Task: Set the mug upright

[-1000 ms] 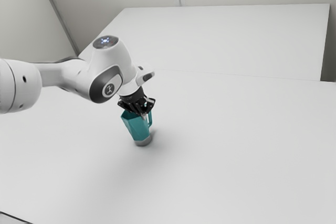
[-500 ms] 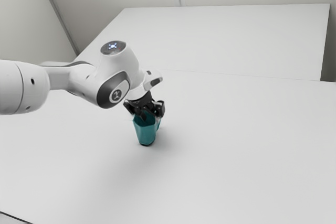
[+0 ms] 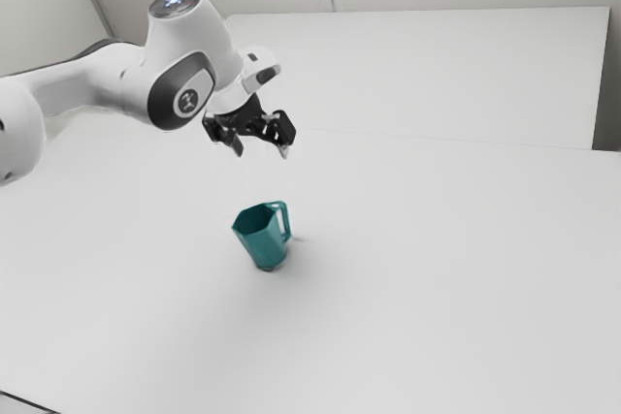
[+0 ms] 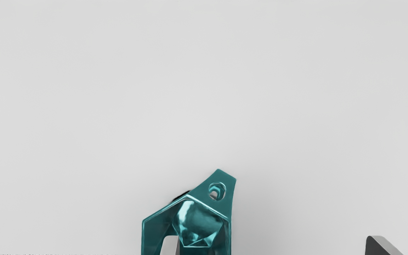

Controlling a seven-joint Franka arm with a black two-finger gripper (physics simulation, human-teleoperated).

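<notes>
The mug (image 3: 262, 239) stands upright on the table (image 3: 437, 278), mouth up, its handle (image 3: 286, 221) on the side toward the exterior view's right. Above the mug and well apart from it is the gripper (image 3: 260, 149), its jaws spread wide.

- My gripper (image 3: 260, 150) has risen off the mug (image 3: 263, 243) and is now well above it, touching it no longer
- My arm (image 3: 102, 79) has lifted with it and drawn back toward the exterior view's left
- The mug's mouth (image 3: 257, 219) has shifted toward the exterior view's left since the last picture, and my fingers have left it
- Its handle (image 3: 286, 223), mostly hidden then, has come into sight
</notes>
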